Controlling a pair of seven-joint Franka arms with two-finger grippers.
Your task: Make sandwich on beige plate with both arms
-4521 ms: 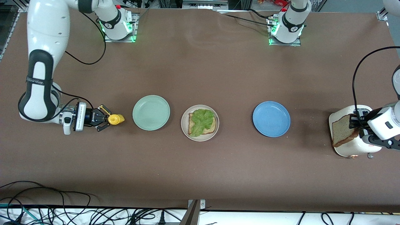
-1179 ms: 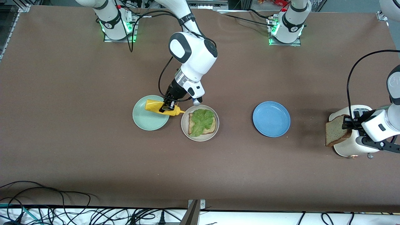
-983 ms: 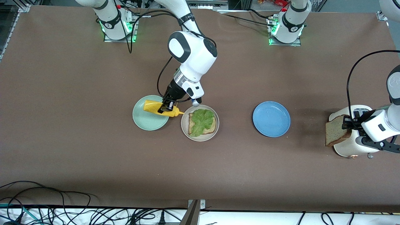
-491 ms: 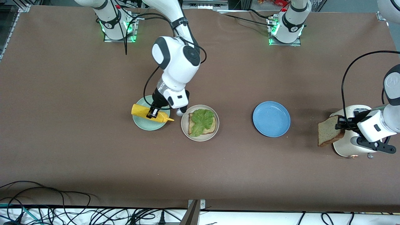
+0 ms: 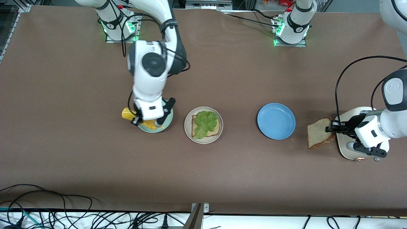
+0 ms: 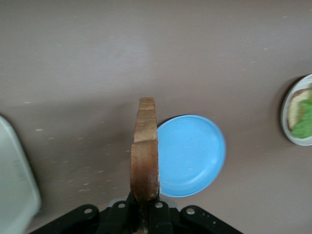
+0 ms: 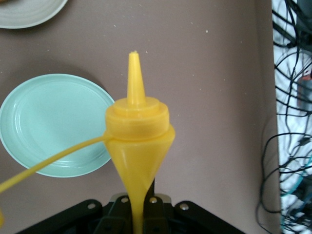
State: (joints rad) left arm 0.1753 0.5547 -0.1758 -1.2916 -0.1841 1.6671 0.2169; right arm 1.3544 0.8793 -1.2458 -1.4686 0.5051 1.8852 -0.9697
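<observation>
Right gripper [image 5: 147,122] is clamped on the yellow mustard bottle [image 5: 133,116] and now hangs over the mint green plate [image 5: 165,122], at about 9 o'clock from the beige plate [image 5: 219,135]; the right wrist view shows the bottle's nozzle [image 7: 134,73] pointing out from the pinch with the mint green plate to the left of it. Half a second ago the bottle lay slantwise across that plate with its tip toward the beige plate; a second ago the tip reached almost to the beige rim. So the bottle has swung off the sandwich side and back toward the right arm's end of the table. Judgement: the mustard step looks finished or given up, and the right arm is clearing the way. Left gripper [image 5: 330,128] is pinched on the second bread slice [image 5: 318,136], held on edge in the left wrist view over bare table near the blue plate [image 5: 276,121]. The slice has left the white toaster [image 5: 345,149], where it was 4.5 s ago, and has travelled toward 9 o'clock, now between toaster and blue plate. On the beige plate, at table centre, sit the lower bread slice [image 5: 216,130] and the lettuce leaf [image 5: 205,122], unmoved and untopped. Remaining, as I judge: carry the slice past the blue plate, lay it flat on the lettuce.
</observation>
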